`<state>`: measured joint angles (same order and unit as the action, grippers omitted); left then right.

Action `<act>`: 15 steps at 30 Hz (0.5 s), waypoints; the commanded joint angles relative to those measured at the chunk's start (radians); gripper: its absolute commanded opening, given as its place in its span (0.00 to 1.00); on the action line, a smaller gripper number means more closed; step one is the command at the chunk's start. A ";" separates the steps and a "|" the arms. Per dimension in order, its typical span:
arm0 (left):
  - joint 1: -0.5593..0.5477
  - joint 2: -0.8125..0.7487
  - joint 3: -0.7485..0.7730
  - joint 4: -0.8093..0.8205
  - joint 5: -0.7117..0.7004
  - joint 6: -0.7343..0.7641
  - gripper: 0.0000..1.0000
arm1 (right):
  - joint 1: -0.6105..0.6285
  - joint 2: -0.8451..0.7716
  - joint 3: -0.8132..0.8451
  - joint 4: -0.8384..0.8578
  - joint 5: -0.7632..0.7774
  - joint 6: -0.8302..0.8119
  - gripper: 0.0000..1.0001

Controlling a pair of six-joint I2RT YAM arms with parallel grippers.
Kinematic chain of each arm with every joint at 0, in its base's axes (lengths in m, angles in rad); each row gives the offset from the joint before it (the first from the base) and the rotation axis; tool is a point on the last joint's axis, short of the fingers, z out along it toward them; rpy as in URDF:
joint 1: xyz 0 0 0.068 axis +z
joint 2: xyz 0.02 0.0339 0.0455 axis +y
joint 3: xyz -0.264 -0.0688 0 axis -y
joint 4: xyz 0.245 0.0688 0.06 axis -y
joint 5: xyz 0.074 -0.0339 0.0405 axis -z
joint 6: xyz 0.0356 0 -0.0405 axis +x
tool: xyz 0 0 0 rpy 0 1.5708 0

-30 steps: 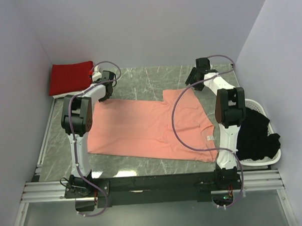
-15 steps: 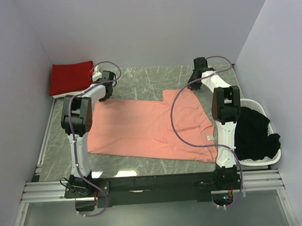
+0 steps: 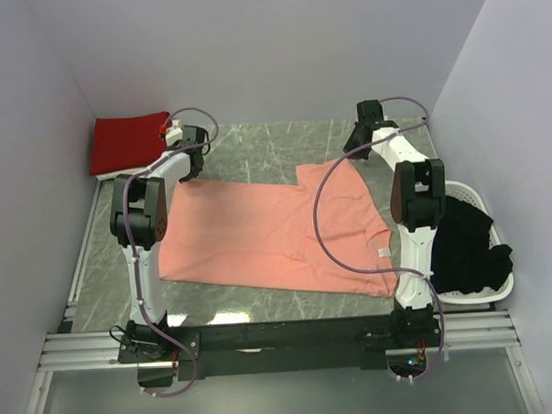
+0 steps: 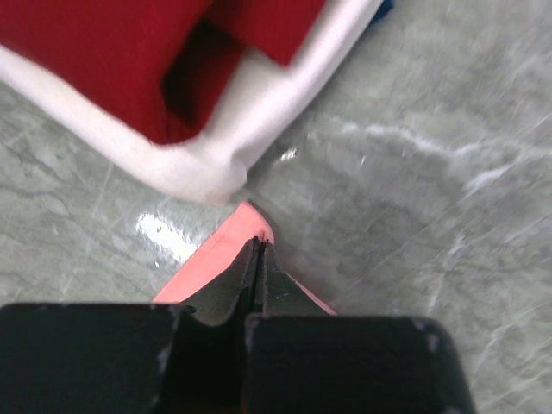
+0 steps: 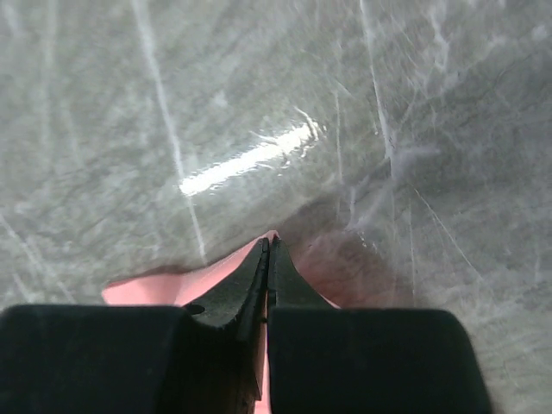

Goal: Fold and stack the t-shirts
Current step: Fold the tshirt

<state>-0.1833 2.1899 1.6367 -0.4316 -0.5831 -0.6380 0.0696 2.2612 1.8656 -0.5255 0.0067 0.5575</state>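
On the salmon-pink t-shirt (image 3: 259,235) sits an unreadable tag (image 3: 384,254)

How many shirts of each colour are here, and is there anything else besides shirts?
salmon-pink t-shirt: 1, spread flat
deep red t-shirt: 1, folded in the far left corner
white t-shirt: 1, folded under the red one
black t-shirt: 1 crumpled heap; I cannot tell if it hides more
white basket: 1, holding the black heap
Total: 5 things, 4 of them shirts
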 commanded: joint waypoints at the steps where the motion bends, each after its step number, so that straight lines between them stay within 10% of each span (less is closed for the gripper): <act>1: 0.021 -0.048 0.077 0.010 0.012 0.026 0.01 | -0.010 -0.097 0.056 0.004 -0.002 -0.010 0.00; 15: 0.045 0.018 0.249 0.005 0.052 0.074 0.01 | -0.036 -0.098 0.175 -0.022 -0.047 -0.019 0.00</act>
<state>-0.1398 2.1937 1.8431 -0.4427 -0.5426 -0.5865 0.0490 2.2417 1.9865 -0.5476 -0.0322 0.5552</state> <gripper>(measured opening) 0.012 0.009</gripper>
